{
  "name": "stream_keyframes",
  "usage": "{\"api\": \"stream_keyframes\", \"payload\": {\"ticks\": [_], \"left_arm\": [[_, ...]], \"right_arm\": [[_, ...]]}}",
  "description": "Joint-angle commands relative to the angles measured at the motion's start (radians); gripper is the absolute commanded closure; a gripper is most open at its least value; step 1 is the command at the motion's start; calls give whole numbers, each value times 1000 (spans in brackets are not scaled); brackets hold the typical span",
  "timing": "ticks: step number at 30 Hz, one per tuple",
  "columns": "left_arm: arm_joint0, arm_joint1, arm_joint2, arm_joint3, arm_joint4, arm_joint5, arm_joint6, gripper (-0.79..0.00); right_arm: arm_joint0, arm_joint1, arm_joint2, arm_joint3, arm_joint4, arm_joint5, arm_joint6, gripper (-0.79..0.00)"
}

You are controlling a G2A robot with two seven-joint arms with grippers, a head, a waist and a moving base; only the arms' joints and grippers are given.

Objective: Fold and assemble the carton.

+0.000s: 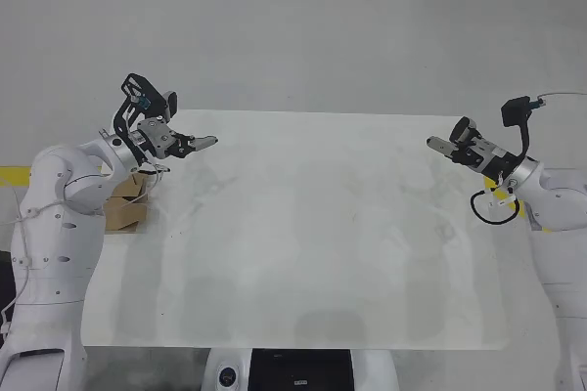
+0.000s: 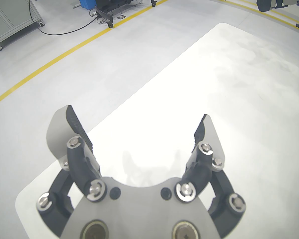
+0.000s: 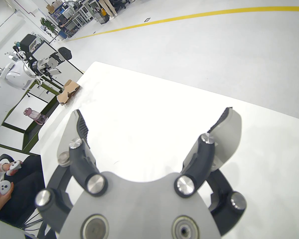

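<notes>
A brown cardboard carton, partly unfolded, sits at the table's left edge under the left arm; from the right wrist it appears as the carton at the table's far corner. My left gripper hangs open over the table's far left corner, a little beyond the carton. In its own view the left gripper holds nothing between its fingers. My right gripper is open at the table's far right edge. Nothing is between the right gripper and the white table below.
The white table spreads wide and bare between the two arms. Beyond its edges is grey floor with a yellow line. The other arm shows far off across the table.
</notes>
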Motion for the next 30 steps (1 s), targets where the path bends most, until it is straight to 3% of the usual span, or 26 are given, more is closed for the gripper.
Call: {"api": "stream_keyframes", "payload": {"ticks": [1,18,22,30], "left_arm": [[0,0,0,0,0,0,0,-785],[0,0,0,0,0,0,0,-785],[27,5,-29,-2,-51,24,2,-785],[14,32,-143,26,-378,106,-258,-785]], "right_arm": [[0,0,0,0,0,0,0,-784],[0,0,0,0,0,0,0,-785],[0,0,0,0,0,0,0,-785],[0,0,0,0,0,0,0,-785]]}}
